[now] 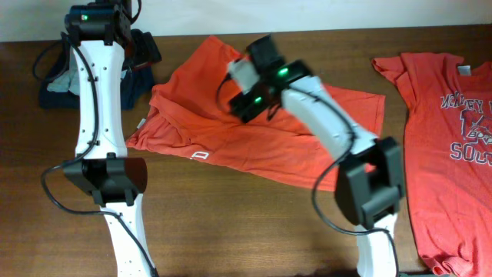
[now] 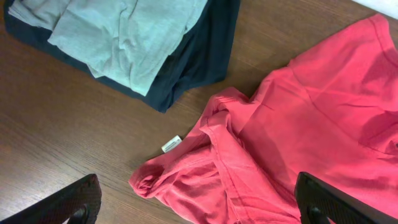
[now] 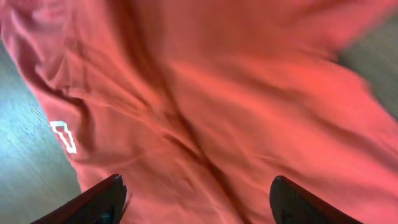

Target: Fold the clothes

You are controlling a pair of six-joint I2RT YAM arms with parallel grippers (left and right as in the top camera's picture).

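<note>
Overhead: creased orange-red cotton shirt; left pincer, right pincer both wide apart.

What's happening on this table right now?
The robot is folding a crumpled orange-red cotton T-shirt. The left gripper hangs open over its bunched edge, and the right gripper, also open, hovers above its middle; neither holds cloth. Another orange-red T-shirt with white lettering lies flat to the right.
</note>
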